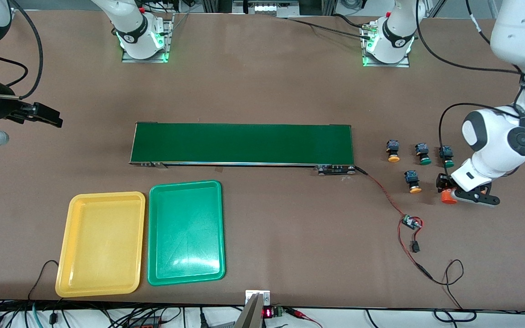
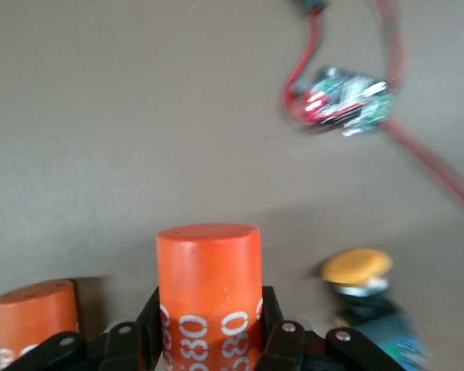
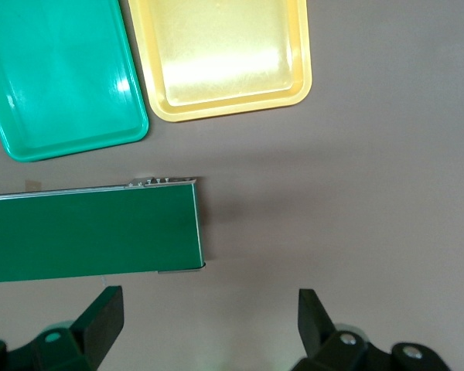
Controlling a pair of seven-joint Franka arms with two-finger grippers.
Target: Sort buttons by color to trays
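Yellow tray (image 1: 101,243), green tray (image 1: 185,232) empty. Left gripper (image 2: 209,344) clamps orange "4680" cylinder (image 2: 209,290), not button (image 1: 412,181): release, re-aim. Right gripper (image 3: 205,325) agape, waiting.

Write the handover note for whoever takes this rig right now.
Left gripper: low at the left arm's end of the table, jaws closed around an orange cylinder, not a button. A second orange cylinder stands beside it.
Right gripper: jaws open, empty, waiting above the conveyor belt end.
Buttons: yellow-capped and, green-capped and, all on the table near the left gripper.
Yellow tray and green tray: both empty.
Done: nothing sorted. Left: all four buttons.
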